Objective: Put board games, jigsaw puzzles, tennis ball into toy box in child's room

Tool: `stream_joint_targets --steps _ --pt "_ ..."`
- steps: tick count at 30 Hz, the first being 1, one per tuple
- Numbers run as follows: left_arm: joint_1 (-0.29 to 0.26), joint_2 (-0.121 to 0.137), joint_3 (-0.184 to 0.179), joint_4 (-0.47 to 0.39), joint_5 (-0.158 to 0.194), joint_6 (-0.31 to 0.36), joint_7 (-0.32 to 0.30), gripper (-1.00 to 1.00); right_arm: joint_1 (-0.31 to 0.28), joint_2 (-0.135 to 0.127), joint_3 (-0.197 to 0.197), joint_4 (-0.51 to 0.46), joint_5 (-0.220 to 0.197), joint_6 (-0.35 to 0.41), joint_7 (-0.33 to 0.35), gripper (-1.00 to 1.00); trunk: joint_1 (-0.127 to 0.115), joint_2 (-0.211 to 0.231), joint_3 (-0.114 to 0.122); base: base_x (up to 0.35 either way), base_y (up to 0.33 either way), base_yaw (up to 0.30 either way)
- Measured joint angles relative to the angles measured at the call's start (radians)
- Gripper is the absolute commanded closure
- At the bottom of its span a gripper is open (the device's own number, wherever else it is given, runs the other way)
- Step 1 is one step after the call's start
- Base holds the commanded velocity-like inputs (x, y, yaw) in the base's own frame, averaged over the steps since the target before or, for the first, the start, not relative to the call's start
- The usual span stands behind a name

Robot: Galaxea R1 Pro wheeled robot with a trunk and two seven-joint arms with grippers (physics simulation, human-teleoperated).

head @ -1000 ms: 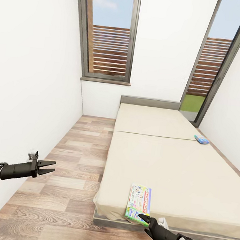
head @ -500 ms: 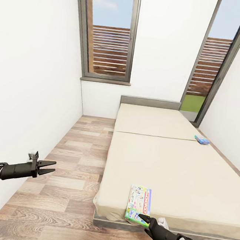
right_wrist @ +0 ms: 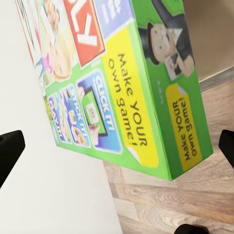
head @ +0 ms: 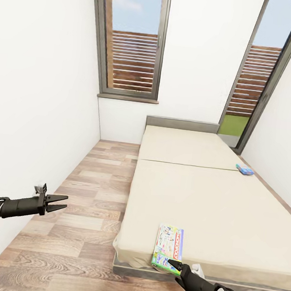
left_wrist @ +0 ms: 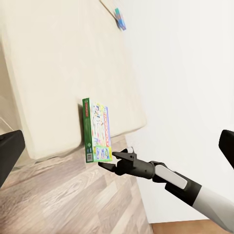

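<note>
Right gripper (head: 173,262), at about five o'clock in the head view, has its black fingers spread apart at the near corner of the Monopoly box (head: 168,248), and whether a fingertip touches the box cannot be told. From the right wrist camera the dark fingertips (right_wrist: 9,148) stand wide at either edge, with the green side of the box (right_wrist: 146,92) between them and not pinched. The box lies flat at the foot edge of the bed (head: 202,201), its near end jutting a little over the rim above the wood-plank floor (head: 81,228). From the left wrist camera, the right gripper (left_wrist: 116,160) sits just beside the box's lower end (left_wrist: 96,131).

Left gripper (head: 56,202), at about eight o'clock, hangs over the floor near the white wall (head: 38,97), its two pointed fingers parted and holding nothing, well apart from the bed.

Farther out, at about three o'clock, a small blue game box (head: 244,169) lies near the bed's right edge, toward the grey headboard (head: 182,124). Two tall dark-framed windows (head: 132,40) stand beyond.
</note>
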Motion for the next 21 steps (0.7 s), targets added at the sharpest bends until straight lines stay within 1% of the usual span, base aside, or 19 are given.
stream_joint_targets --steps 13,14,21 --pt "0.0 0.0 0.0 0.0 0.0 0.0 0.0 -1.0 0.0 0.0 0.001 0.0 0.0 0.0 0.0 -1.0 0.0 0.0 0.0 0.035 0.0 0.0" --pt "0.0 0.0 0.0 0.0 0.0 0.0 0.0 -1.0 0.0 0.0 0.001 0.0 0.0 0.0 0.0 1.0 0.0 0.0 0.0 0.008 0.0 0.0" --pt "0.0 0.0 0.0 0.0 0.001 -0.001 0.0 -1.0 0.0 0.0 0.001 0.0 -0.004 0.002 0.001 1.0 0.0 0.0 0.0 0.003 0.0 0.0"
